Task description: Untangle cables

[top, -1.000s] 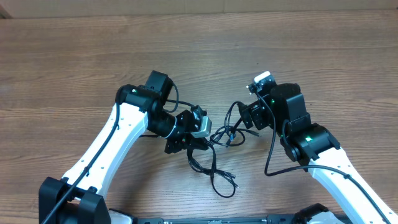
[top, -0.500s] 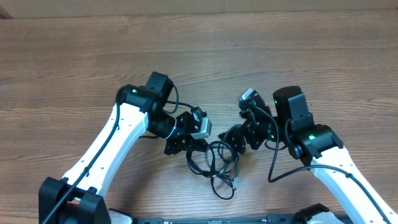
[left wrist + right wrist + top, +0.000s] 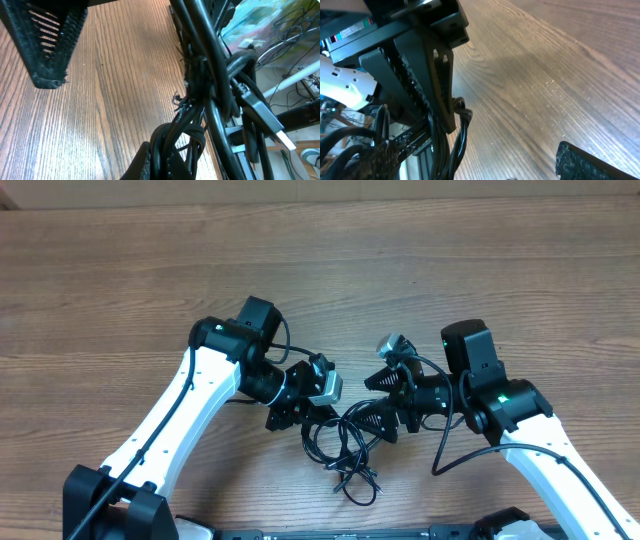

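Knotted cables hang over the table's 6 o'clock, untangling unfinished. Left claw and right claw flank them, jaws apart. Next, likely pinch one strand and pull outward.

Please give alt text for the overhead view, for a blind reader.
A tangle of thin black cables hangs above a wooden table between the left gripper and the open right gripper. Both reach in from the lower edge.
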You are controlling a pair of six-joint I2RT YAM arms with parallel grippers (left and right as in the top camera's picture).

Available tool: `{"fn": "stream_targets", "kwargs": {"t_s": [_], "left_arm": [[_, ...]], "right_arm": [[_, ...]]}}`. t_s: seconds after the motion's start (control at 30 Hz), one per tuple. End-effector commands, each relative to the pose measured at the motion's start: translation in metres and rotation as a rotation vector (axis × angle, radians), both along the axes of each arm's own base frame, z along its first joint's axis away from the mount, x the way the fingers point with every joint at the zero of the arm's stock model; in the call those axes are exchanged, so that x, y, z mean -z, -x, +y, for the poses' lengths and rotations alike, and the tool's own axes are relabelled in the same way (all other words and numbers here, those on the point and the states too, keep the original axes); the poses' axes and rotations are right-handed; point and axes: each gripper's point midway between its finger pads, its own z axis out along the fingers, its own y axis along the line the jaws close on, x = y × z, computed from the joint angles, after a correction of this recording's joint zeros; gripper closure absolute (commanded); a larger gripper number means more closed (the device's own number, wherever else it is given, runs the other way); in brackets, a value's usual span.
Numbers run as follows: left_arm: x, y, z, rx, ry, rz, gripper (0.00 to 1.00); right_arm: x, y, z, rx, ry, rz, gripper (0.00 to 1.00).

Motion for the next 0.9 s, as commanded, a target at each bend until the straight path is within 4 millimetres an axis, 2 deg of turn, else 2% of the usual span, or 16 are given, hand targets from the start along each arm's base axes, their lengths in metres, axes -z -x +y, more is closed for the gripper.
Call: {"fn": "stream_targets", "kwargs": {"t_s": [0.0,0.2,0.63,0.87], "left_arm": [[-0.008,0.000,-0.004,0.028,0.057,-0.047,0.96],[-0.009,-0.005,-0.006,-0.001,0.057,-0.034,0.96],[-0.001,-0.035,-0.009,-0.156,-0.017,-0.020,0.96],[0.000,-0.037,-0.009,-0.168,-0.028,-0.018,0.96]], "right_arm": [[-0.021,0.017,0.009,-0.084,-0.089,0.033,0.00],[-0.016,0.024,0.006,-0.081,-0.071,0.087,0.00],[-0.011,0.031,0.004,-0.078,-0.054,0.139,0.00],[-0.011,0.031,0.003,-0.078,-0.053,0.146,0.00]]}}
